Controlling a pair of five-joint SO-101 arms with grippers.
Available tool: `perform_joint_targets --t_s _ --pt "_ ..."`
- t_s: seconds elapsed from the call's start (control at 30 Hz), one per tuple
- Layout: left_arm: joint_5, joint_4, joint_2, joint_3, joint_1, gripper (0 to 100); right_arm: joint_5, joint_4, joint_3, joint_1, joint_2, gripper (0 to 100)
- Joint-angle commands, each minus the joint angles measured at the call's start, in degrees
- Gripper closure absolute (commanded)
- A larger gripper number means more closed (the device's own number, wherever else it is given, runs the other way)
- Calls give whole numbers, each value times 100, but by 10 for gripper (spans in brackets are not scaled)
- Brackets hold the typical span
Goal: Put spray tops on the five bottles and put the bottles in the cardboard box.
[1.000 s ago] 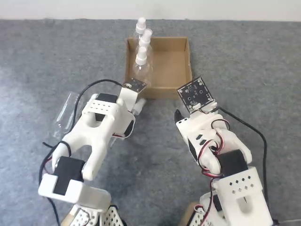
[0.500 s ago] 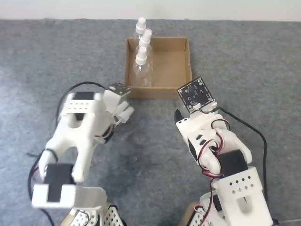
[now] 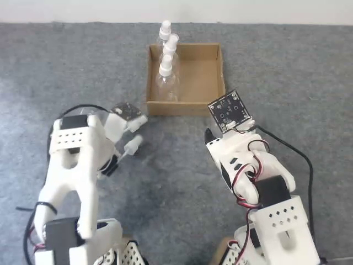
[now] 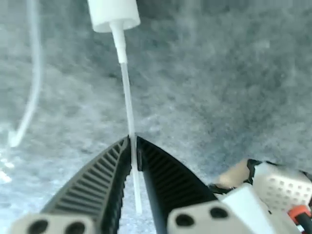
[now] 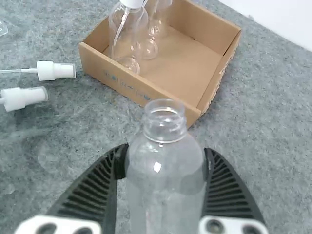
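While the left tool is pinched shut, it has hold of the thin clear tube of a spray top. The white head of that top sticks out well past the finger ends, over the grey counter. Whether the head touches the counter cannot be told. From above, this top sits in front of the cardboard box, off its front corner on the left arm's side. A second spray top lies flat on the counter between the held one and that corner, near the box wall but apart from it. The right tool grips an open bottle, one dark ribbed finger pressed against each side of the clear body. The bottle's neck has no top on it and points toward the front wall of the box. Inside the box, three bottles with white spray tops on them stand upright in a row along the wall on the left arm's side. They stand close together, the farthest one at the back corner. The left arm stands off to the left arm's side of the box. The right arm is in front of the box's other front corner.
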Motion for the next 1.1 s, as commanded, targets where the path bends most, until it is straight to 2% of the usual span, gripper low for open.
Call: perform_joint_targets --t_s 0.0,0.1,0.17,0.33,0.43,0.63,0.73,0.83,0.97,1.07 --pt "-79 -325 -308 251 -35 944 -62 -171 -105 66 -119 883" --pt "-26 -387 -308 286 -35 848 -62 -171 -105 66 -119 883" --pt "-9 -387 -316 286 -26 817 -62 -171 -105 66 -110 883" --pt "26 -378 -316 -119 -18 816 -62 -171 -105 66 -119 883" --pt "343 -387 -299 -462 26 813 -53 -180 -105 92 -154 883" --pt "1037 -404 -264 -901 642 812 -53 -180 -105 92 -154 883" --pt "1512 -747 -255 -927 1055 812 -53 -180 -105 92 -154 883" --pt "1679 -1020 -246 -919 1345 812 -53 -180 -105 92 -154 883" --pt "1705 -1160 -246 -954 1565 812 -53 -180 -105 92 -154 883" --pt "1987 -1442 -114 -945 1591 812 -53 -180 -105 92 -154 883"
